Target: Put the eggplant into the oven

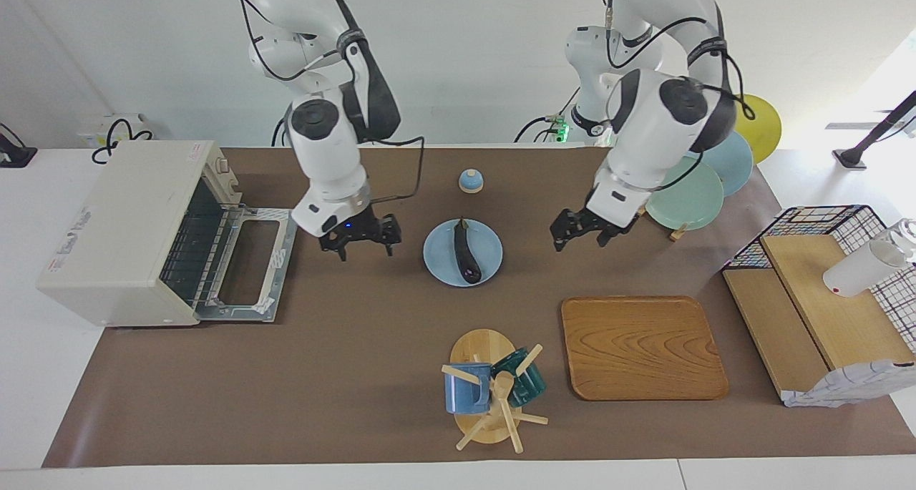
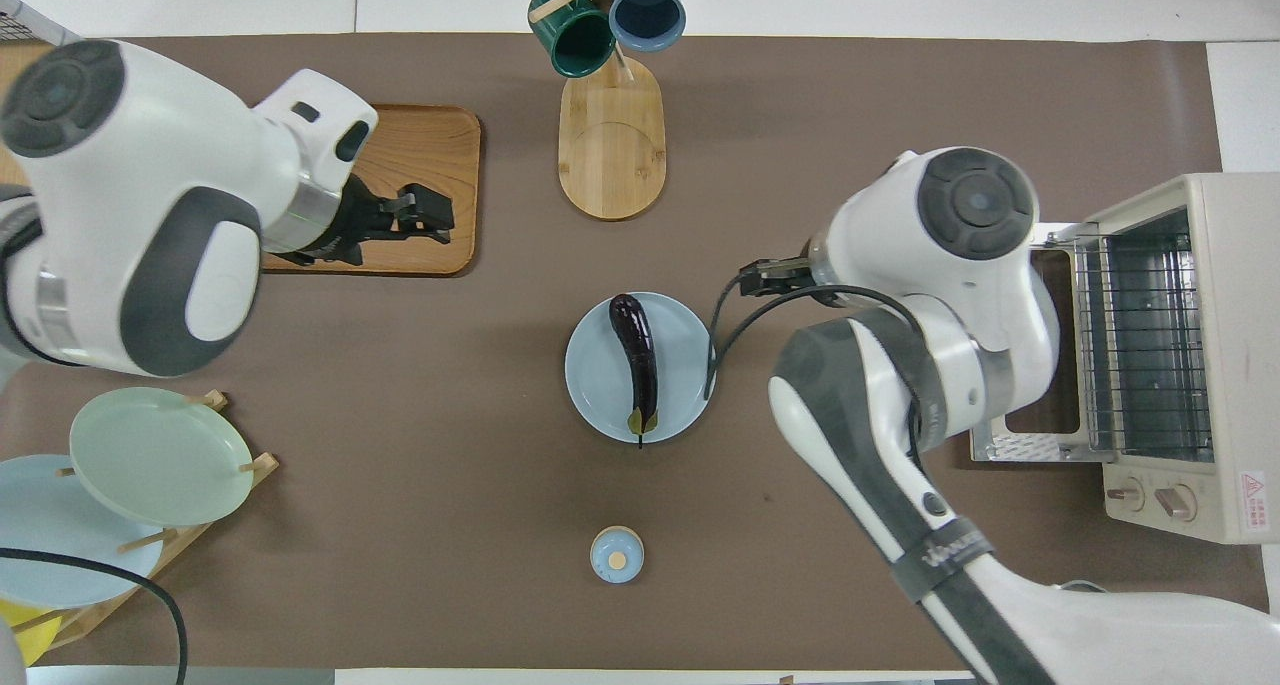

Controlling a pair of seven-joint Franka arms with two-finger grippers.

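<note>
The dark purple eggplant [image 1: 466,254] [image 2: 640,355] lies lengthwise on a light blue plate [image 1: 440,257] [image 2: 595,385] mid-table, with nothing touching it. The cream oven [image 1: 122,225] [image 2: 1230,295] stands at the right arm's end. Its door [image 1: 250,261] is folded down flat and the wire rack [image 1: 193,239] shows inside. My right gripper [image 1: 360,238] hangs open and empty over the mat between the oven door and the plate; the overhead view shows it beside the arm. My left gripper [image 1: 581,232] [image 2: 420,217] is raised, open and empty, over the wooden tray's near edge.
A wooden tray [image 1: 640,347] and a mug tree [image 1: 490,390] with a blue and a green mug stand farther from the robots than the plate. A rack of plates [image 1: 680,189], a small blue knob [image 1: 471,181] and a wire basket [image 1: 823,261] are also on the table.
</note>
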